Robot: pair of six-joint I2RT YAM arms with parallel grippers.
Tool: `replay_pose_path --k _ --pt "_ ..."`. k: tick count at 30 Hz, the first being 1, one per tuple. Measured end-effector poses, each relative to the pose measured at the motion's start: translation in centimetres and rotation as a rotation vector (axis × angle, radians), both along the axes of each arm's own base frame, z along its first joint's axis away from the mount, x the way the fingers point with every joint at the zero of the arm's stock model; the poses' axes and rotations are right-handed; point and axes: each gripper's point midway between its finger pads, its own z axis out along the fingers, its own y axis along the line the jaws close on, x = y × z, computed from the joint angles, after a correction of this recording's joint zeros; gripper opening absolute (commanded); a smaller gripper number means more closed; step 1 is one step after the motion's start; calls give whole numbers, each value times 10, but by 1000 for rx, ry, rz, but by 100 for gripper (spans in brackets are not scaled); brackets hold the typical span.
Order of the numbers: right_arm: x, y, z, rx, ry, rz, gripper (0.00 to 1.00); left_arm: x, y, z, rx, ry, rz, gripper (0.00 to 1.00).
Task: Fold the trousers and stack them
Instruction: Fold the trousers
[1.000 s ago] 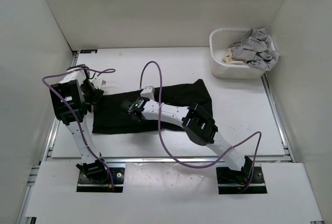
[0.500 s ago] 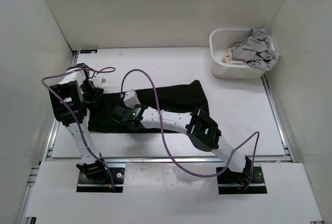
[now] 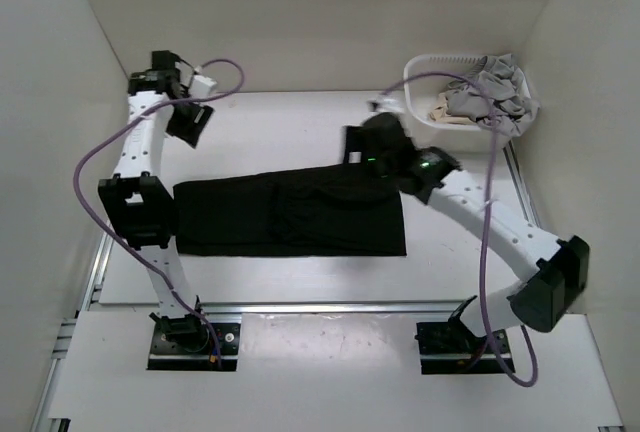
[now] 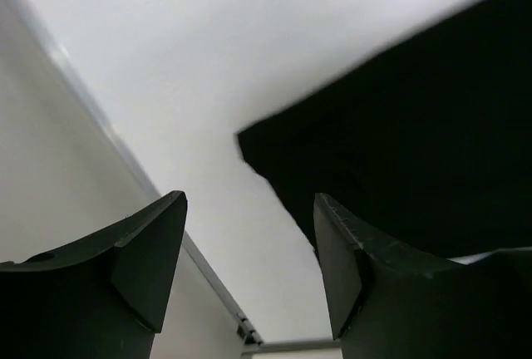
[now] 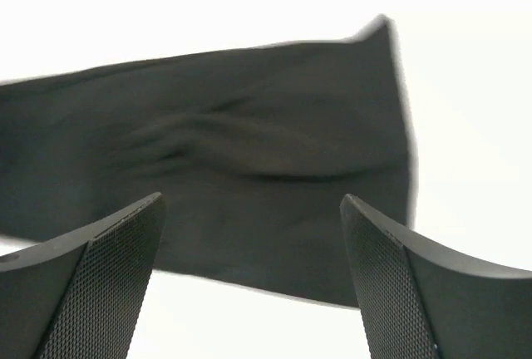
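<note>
Black trousers (image 3: 290, 214) lie flat on the white table as one long strip, folded lengthwise, with light wrinkles near the middle. My left gripper (image 3: 186, 123) hangs open above the back left of the table, apart from the cloth. In the left wrist view only a corner of the trousers (image 4: 399, 126) shows beyond the open gripper (image 4: 249, 201). My right gripper (image 3: 357, 146) is raised over the strip's right end. In the right wrist view it (image 5: 251, 199) is open and empty, with the trousers (image 5: 249, 143) below.
A white basket (image 3: 424, 130) stands at the back right with grey (image 3: 490, 92) and beige clothes in it. White walls close in the table on three sides. A metal rail (image 3: 108, 242) runs along the left edge.
The right arm swung from the left half of the trousers to their right end and its gripper opened. The left arm rose toward the back wall. The trousers now lie stretched out flat.
</note>
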Motion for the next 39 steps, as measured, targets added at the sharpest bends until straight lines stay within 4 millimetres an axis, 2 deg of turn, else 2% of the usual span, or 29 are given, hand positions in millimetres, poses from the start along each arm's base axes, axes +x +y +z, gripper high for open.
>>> replay_pose_path --k 1,2,3,4,6,8,9,11,14,15,16,18,21,25,26,27,28,29,30,31,32,34,36,38,39 --pt "14 -40 -23 0 52 -91 91 -8 -14 -3 9 31 -46 74" --pt "20 -69 -46 9 95 -160 91 -12 -28 -7 12 57 -91 74" --pt "20 -99 -75 9 157 -222 91 -16 -43 -12 10 83 -138 74" --pt "15 -124 -105 8 231 -275 91 -17 -57 -17 3 103 -181 74" --pt "2 -155 -152 46 371 -329 91 -19 -84 -23 -23 125 -268 74" --pt "-4 -170 -178 101 469 -354 91 -23 -117 -28 -68 139 -361 75" --pt "-2 -171 -185 132 496 -353 91 -26 -135 -29 -96 144 -412 75" --pt "9 -165 -190 191 506 -311 90 -36 -179 -32 -168 158 -517 75" --pt "20 -149 -197 239 522 -232 88 -53 -233 -45 -255 201 -633 75" --pt "22 -145 -202 248 531 -212 88 -60 -246 -54 -279 228 -653 79" --pt "22 -142 -209 254 547 -200 88 -66 -254 -66 -295 266 -654 97" --pt "20 -140 -221 260 575 -194 88 -69 -259 -95 -307 336 -624 99" --pt "25 -139 -221 286 565 -180 87 -62 -257 -131 -317 387 -556 100" --pt "31 -132 -224 320 574 -142 71 -55 -250 -150 -310 382 -499 100" --pt "34 -129 -224 331 578 -131 62 -54 -248 -154 -308 381 -489 97" --pt "37 -127 -226 334 579 -122 57 -55 -246 -159 -306 385 -480 70" --pt "37 -126 -228 338 584 -115 51 -58 -243 -164 -303 398 -464 49" --pt "38 -125 -230 341 588 -115 30 -62 -240 -170 -301 413 -449 29" --pt "38 -126 -231 334 587 -114 22 -66 -236 -173 -301 429 -435 20" --pt "37 -128 -234 328 594 -125 15 -68 -235 -175 -303 437 -431 15" --pt "35 -129 -238 324 611 -137 6 -67 -234 -174 -308 435 -428 15" --pt "33 -129 -242 337 631 -143 1 -67 -233 -174 -324 435 -421 15" --pt "33 -128 -242 345 637 -144 0 -67 -233 -173 -340 435 -416 29" --pt "33 -128 -242 346 637 -145 5 -67 -233 -173 -350 435 -418 41" --pt "33 -128 -241 345 637 -144 19 -66 -233 -173 -352 433 -420 47"
